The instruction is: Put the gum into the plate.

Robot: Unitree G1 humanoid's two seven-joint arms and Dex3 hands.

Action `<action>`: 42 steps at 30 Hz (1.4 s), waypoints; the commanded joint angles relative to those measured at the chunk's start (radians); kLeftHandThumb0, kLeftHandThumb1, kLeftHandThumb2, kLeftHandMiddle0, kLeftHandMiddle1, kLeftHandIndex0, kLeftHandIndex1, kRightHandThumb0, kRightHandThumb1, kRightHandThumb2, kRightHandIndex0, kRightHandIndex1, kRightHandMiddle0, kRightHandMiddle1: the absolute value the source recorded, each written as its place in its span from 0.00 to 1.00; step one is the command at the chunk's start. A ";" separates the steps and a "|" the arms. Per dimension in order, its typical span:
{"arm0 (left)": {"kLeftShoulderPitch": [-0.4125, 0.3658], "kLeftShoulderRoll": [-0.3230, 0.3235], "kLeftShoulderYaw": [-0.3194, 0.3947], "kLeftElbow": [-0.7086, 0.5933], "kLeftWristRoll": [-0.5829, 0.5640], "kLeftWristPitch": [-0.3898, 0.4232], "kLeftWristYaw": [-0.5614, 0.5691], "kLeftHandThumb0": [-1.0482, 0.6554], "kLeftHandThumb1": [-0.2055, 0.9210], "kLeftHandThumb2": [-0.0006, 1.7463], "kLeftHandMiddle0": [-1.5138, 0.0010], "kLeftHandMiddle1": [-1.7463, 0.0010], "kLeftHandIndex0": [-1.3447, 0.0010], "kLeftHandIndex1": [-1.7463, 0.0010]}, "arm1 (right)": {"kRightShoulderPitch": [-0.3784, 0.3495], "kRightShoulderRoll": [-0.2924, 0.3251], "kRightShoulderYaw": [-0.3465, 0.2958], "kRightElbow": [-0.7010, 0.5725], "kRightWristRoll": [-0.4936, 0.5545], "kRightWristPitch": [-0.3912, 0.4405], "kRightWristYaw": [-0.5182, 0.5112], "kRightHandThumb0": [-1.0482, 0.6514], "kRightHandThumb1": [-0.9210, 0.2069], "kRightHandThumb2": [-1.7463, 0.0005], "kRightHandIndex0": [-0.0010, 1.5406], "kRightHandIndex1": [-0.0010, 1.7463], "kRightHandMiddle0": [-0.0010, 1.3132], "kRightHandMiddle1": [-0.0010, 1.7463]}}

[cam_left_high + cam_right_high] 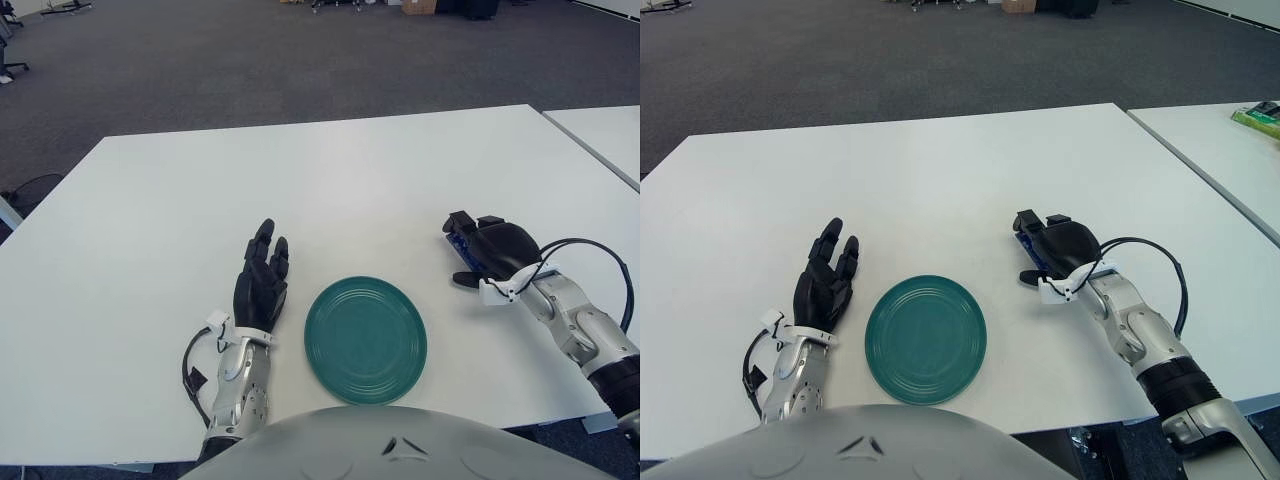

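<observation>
- The gum (456, 243) — a blue pack, only a sliver showing — lay on the white table (300, 190) under the right hand (490, 252), to the right of the green plate (365, 340) and clear of its rim.
- The right hand's fingers curled down over the pack; whether they had closed on it or only covered it, I could not tell.
- A likely failure: the flat pack could slide away along the smooth tabletop if the fingers pressed down without getting under an edge.
- Another: a shallow pinch might let it drop short of the plate during the carry across.
- The left hand (262, 282) showed just left of the plate, fingers extended and holding nothing — a poor swing by the right hand might nudge the plate toward it.
- Most of the pack, and the fingertip contact, were hidden beneath the black palm.
</observation>
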 commanded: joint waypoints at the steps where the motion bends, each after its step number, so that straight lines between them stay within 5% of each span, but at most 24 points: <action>1: 0.008 -0.054 0.013 0.036 0.001 0.017 -0.004 0.00 1.00 0.54 1.00 1.00 1.00 0.80 | 0.064 0.027 0.036 0.047 0.002 0.006 0.028 0.38 0.34 0.41 0.64 1.00 0.33 1.00; 20: 0.007 -0.063 0.020 0.040 -0.009 0.014 -0.009 0.00 1.00 0.54 1.00 1.00 1.00 0.80 | 0.077 0.035 0.004 0.012 0.056 -0.013 0.022 0.37 0.37 0.38 0.65 1.00 0.35 1.00; 29: 0.001 -0.058 0.024 0.045 -0.009 0.023 -0.016 0.00 1.00 0.55 1.00 1.00 1.00 0.80 | -0.055 0.024 -0.094 -0.238 0.130 0.079 0.231 0.37 0.39 0.37 0.66 1.00 0.37 1.00; 36: -0.007 -0.050 0.023 0.052 0.025 0.027 0.004 0.00 1.00 0.54 1.00 1.00 1.00 0.80 | -0.241 0.029 -0.124 -0.297 0.141 0.106 0.332 0.36 0.44 0.33 0.67 1.00 0.40 1.00; 42: -0.014 -0.045 0.029 0.059 0.042 0.036 0.009 0.00 1.00 0.54 1.00 1.00 1.00 0.82 | -0.306 0.035 -0.122 -0.329 0.150 0.078 0.370 0.35 0.50 0.28 0.65 1.00 0.43 1.00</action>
